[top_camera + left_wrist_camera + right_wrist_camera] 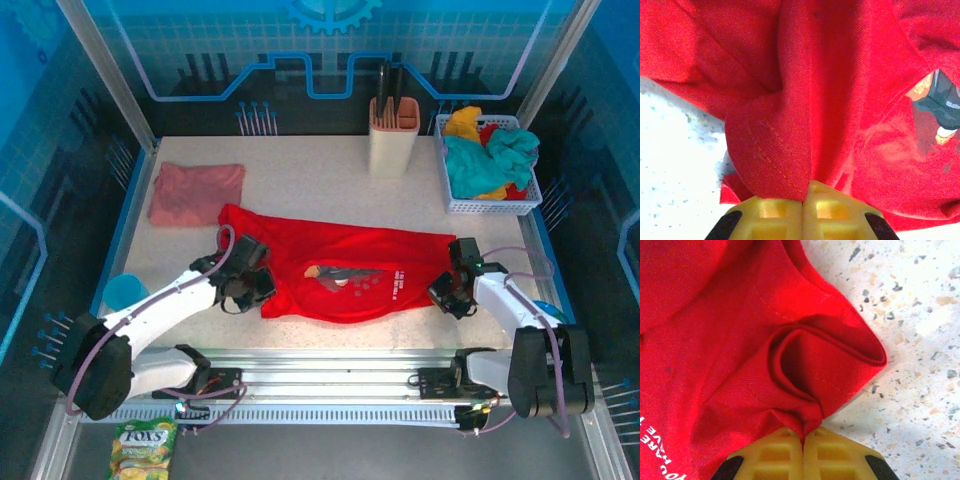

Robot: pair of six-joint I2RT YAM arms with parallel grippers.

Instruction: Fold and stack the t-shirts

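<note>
Now | both jaws clamped on red t-shirt (340, 262) — basket (495, 207): teal, yellow cloths (478, 160)

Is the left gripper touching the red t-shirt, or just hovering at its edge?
Touching. The left wrist view shows the left gripper shut on a hemmed fold of the red t-shirt, the cloth running right into the closed jaws.

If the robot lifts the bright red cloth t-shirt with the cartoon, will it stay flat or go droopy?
Probably droopy: the bright red cloth t-shirt bunches into soft folds where the right gripper pinches it. It would likely sag between that and the left gripper. It looks thin, so probably light.
</note>
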